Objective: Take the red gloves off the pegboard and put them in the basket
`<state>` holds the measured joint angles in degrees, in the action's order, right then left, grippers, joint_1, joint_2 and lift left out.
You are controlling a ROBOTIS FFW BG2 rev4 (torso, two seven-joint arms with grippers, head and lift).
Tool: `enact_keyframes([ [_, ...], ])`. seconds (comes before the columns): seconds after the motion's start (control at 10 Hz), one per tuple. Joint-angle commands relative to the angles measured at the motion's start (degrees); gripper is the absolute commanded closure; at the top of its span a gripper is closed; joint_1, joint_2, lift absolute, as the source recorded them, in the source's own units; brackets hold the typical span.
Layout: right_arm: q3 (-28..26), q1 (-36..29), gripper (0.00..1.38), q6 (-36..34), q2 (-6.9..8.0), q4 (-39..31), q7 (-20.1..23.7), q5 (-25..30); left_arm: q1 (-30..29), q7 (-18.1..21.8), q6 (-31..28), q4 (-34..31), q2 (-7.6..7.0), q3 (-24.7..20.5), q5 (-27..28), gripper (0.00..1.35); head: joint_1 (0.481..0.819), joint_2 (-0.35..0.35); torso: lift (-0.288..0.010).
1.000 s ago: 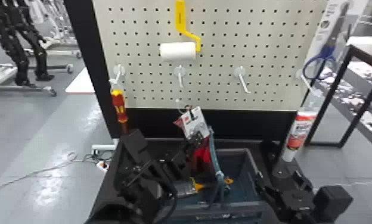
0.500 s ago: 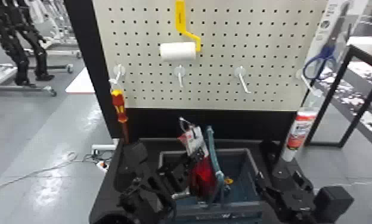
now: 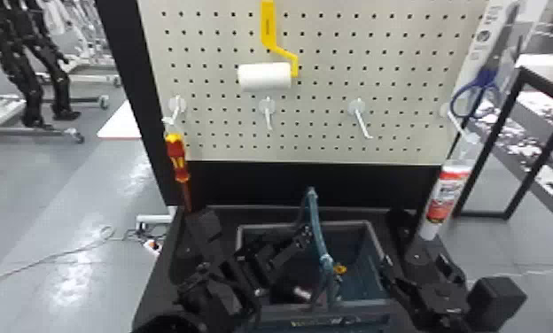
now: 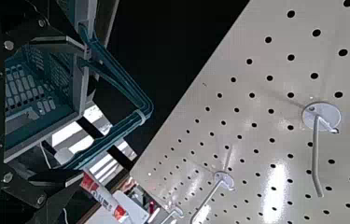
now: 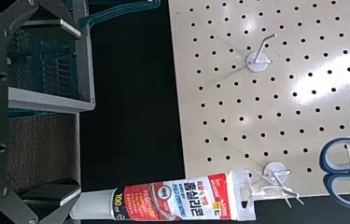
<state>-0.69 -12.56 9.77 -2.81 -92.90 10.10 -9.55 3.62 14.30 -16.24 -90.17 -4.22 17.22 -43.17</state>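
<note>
In the head view my left gripper is over the left part of the basket. Its fingers stand wide apart in the left wrist view, where the gripper has nothing between its fingertips and the basket shows beyond. Down inside the basket, below that gripper, lie the red gloves, dark and partly hidden, with a pale tag. To the right of the basket, my right gripper is parked; the right wrist view has this gripper open and holding nothing.
The basket's handle stands up across its middle. On the pegboard hang a paint roller, a screwdriver, scissors and a tube close to the right gripper. Two middle hooks are bare.
The red gloves, earlier hanging at the left gripper above the basket, have dropped down into it. The left gripper has let them go. The right arm has kept still.
</note>
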Motion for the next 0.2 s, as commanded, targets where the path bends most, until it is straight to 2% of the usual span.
enact_keyframes([
  [0.0,0.1,0.0,0.14,0.0,0.0,0.0,0.0,0.0,0.1,0.1,0.3,0.0,0.0,0.1,0.1,0.29,0.549,0.0,-0.1],
  [0.1,0.0,0.0,0.14,0.0,0.0,0.0,0.0,0.0,0.2,0.1,0.6,0.0,0.0,0.1,0.2,0.29,0.549,0.0,-0.1],
])
